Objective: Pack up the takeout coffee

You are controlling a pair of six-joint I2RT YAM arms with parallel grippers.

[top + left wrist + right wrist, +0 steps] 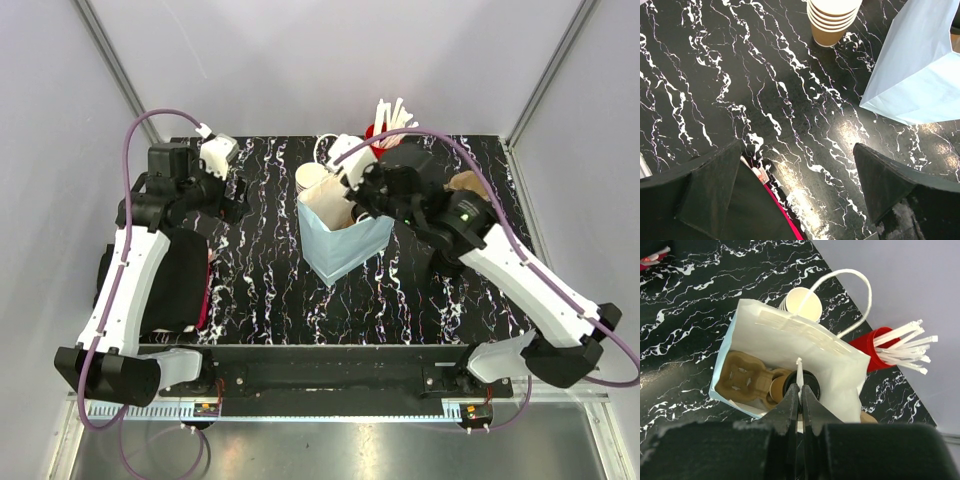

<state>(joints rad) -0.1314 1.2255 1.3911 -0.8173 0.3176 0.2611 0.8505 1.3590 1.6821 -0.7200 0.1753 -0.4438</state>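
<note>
- The right end effector point(800, 391) hung over the open mouth of the bag, its two black fingers drawn almost together and pinching a thin white stick point(799, 371) that stood upright between their tips.
- The takeout coffee point(811, 382), a small brown kraft-paper cup under a round black plastic lid, sat inside the bag, directly beneath that stick, on the right side of the bag's floor.
- Beside it in the bag lay a brown moulded-pulp cup carrier point(742, 375) with rounded wells.
- The paper bag point(790, 335) was pale blue outside and white inside, stood upright at the middle of the table, and had a looped white cord handle point(860, 290).
- The left end effector point(797, 150) hovered over the left part of the table, its matte black wedge-shaped fingers spread wide with nothing between them.
- A stack of lidless brown cups point(832, 20) with white rims stood just beyond the bag on its far side.
- A red cup point(875, 342) of flat white sticks point(905, 342) stood at the far edge, right of the stack.
- The table point(740, 75) was glossy black with white marble veining.
</note>
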